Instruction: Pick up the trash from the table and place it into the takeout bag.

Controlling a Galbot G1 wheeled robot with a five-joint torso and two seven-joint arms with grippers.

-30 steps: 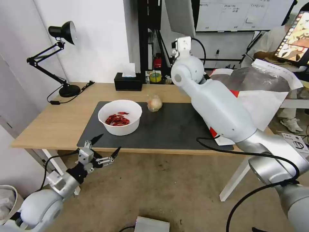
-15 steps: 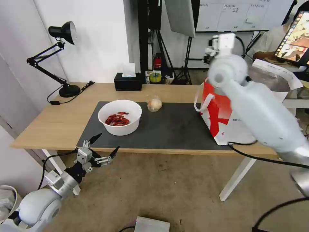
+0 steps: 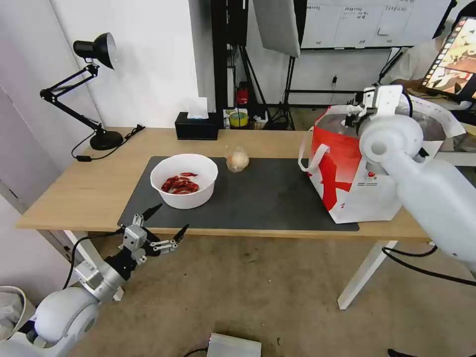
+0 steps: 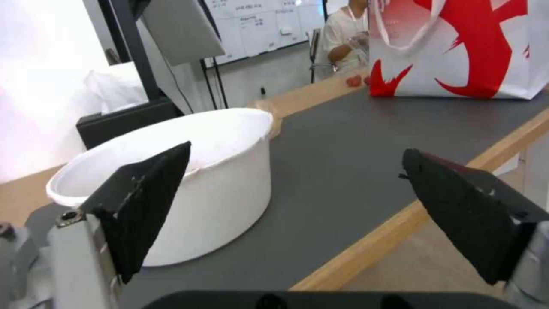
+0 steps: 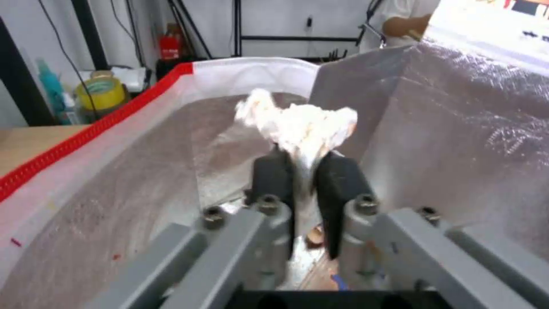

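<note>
The right gripper (image 5: 303,171) pinches the crumpled white tissue (image 5: 297,122) over the takeout bag (image 3: 347,173) (ready to drop); left gripper (image 3: 162,229) waits spread before the counter (image 3: 89,188).

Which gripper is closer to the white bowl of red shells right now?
Left. The left gripper hovers open just off the table's near edge, facing the bowl. The right gripper is over at the takeout bag, pinching the crumpled tissue above its foil-lined opening.

The table (image 3: 89,183) bears a grey mat (image 3: 267,198), lamp (image 3: 94,89) and tissue box (image 3: 197,128).
</note>
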